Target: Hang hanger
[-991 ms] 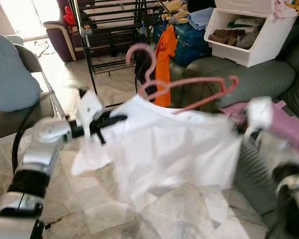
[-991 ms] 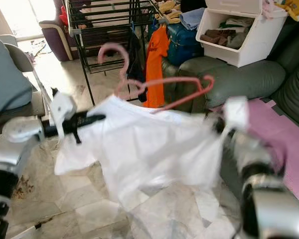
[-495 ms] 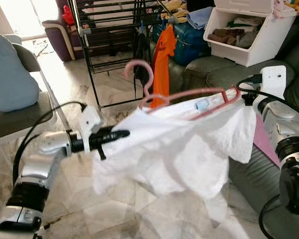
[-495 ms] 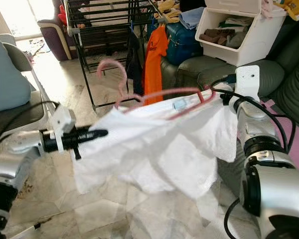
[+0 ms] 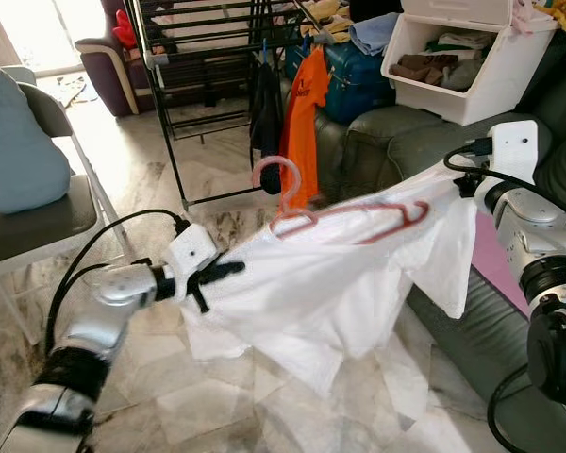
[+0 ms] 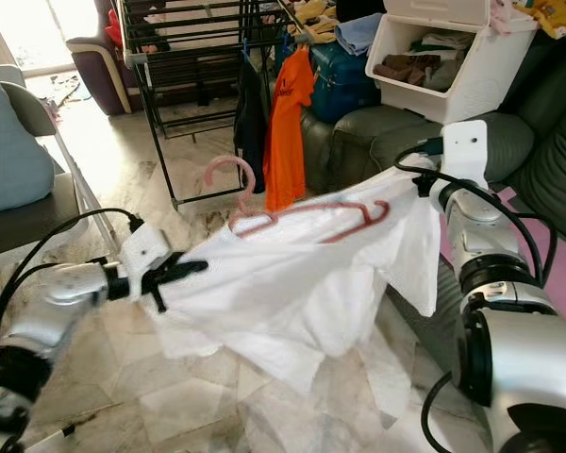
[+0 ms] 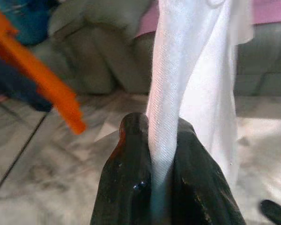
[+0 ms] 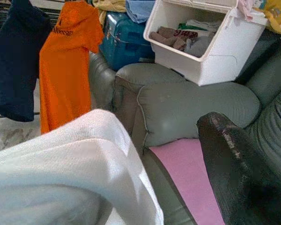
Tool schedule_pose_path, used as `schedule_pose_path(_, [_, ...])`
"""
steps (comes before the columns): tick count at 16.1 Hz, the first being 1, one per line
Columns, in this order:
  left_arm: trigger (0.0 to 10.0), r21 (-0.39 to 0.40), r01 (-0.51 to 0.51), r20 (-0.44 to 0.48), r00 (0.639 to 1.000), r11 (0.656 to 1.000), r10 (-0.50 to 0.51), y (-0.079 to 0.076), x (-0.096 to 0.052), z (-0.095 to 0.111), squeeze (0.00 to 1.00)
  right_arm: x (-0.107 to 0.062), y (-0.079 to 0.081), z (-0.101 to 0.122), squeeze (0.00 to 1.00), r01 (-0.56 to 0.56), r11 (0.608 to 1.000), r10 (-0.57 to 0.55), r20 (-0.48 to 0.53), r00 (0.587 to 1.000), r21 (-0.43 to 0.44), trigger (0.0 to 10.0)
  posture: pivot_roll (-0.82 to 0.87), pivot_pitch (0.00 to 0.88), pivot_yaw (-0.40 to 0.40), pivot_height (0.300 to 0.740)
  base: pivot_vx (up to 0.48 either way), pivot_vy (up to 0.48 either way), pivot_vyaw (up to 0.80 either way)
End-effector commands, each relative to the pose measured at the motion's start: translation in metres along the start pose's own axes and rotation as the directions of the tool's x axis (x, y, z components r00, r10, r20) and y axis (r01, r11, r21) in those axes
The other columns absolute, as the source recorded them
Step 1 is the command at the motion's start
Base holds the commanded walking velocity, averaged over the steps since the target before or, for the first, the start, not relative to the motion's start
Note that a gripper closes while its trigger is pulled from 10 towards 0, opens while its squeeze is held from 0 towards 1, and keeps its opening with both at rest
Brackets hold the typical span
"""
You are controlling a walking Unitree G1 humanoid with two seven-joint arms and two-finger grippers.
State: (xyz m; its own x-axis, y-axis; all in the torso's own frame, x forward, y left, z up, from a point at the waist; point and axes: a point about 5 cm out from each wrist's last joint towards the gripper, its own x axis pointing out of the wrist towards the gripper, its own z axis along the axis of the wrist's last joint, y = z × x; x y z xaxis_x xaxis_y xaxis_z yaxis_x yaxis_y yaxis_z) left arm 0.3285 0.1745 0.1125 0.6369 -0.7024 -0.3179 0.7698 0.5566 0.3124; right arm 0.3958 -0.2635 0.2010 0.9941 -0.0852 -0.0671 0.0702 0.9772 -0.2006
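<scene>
Now your left claw is clamped on the white cloth shirt at centre frame; its pink wire hanger hooks toward the black metal drying rack at upper left. Your right claw holds up the shirt's edge at upper right.

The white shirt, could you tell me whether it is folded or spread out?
Spread out: the white shirt stretches between the left gripper and the right gripper, with the pink hanger in its neck.

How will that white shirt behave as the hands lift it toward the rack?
Probably floppy: the white shirt sags between the left hand and right hand. Likely light, given its thin folds. The pink hanger is only partly inside the shirt, so it may slip.
</scene>
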Motion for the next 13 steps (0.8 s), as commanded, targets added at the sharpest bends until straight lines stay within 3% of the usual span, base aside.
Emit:
schedule_pose_path(1, [0.0, -0.020, -0.107, -0.062, 0.992, 0.994, 0.106, 0.011, -0.009, -0.013, 0.00, 0.002, -0.009, 0.027, 0.00, 0.026, 1.000, -0.025, 0.097, 0.995, 0.001, 10.0, -0.12, 0.000, -0.011, 0.740, 0.000, 0.000, 0.00])
schedule_pose_path(2, [0.0, -0.096, -0.186, -0.017, 0.983, 0.978, 0.185, 0.016, -0.005, -0.010, 0.00, 0.002, -0.005, 0.026, 0.00, 0.004, 1.000, -0.002, 0.103, 0.995, -0.016, 10.0, -0.12, 0.000, -0.011, 0.740, 0.000, 0.000, 0.00])
schedule_pose_path(8, [0.0, -0.029, -0.325, -0.137, 0.938, 0.945, 0.318, 0.016, 0.003, -0.027, 0.00, 0.005, 0.016, 0.030, 0.00, -0.074, 0.997, 0.071, 0.150, 0.986, 0.018, 10.0, -0.12, 0.000, -0.006, 0.740, 0.000, 0.000, 0.00])
schedule_pose_path(13, [0.0, 0.008, -0.309, -0.130, 0.943, 0.951, 0.307, -0.009, 0.035, -0.022, 0.00, 0.010, 0.075, 0.037, 0.00, -0.182, 0.977, 0.157, 0.200, 0.967, 0.112, 10.0, -0.11, 0.000, -0.008, 0.740, 0.000, 0.000, 0.00])
